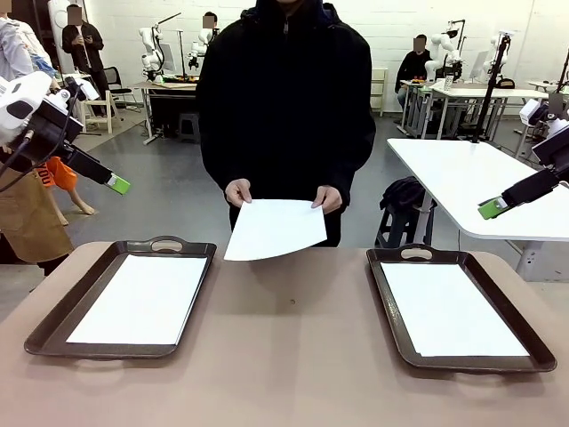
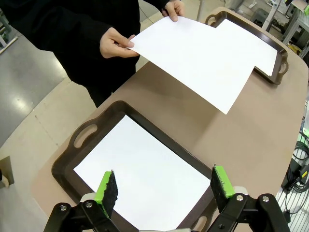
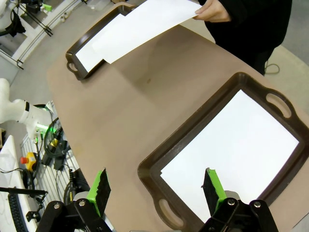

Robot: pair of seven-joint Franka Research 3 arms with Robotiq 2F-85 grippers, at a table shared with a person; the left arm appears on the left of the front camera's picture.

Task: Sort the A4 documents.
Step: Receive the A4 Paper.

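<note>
A person at the far side holds a blank white A4 document [image 1: 274, 228] in both hands over the table's far edge; the same sheet [image 2: 195, 53] [image 3: 145, 26] shows in both wrist views. Another white sheet [image 1: 142, 298] lies in the left dark tray [image 1: 53, 325], and one more sheet [image 1: 449, 309] lies in the right dark tray [image 1: 524, 356]. My left gripper [image 1: 118, 184] hangs open, high above the table's left side, over the left tray's sheet [image 2: 145, 174]. My right gripper [image 1: 489, 210] hangs open, high at the right, over the right tray's sheet [image 3: 236, 150].
The brown tabletop [image 1: 293, 347] lies bare between the two trays. A white table [image 1: 471, 178] stands behind at the right. Cables and equipment [image 3: 43, 145] sit on a ribbed metal platform beside the table.
</note>
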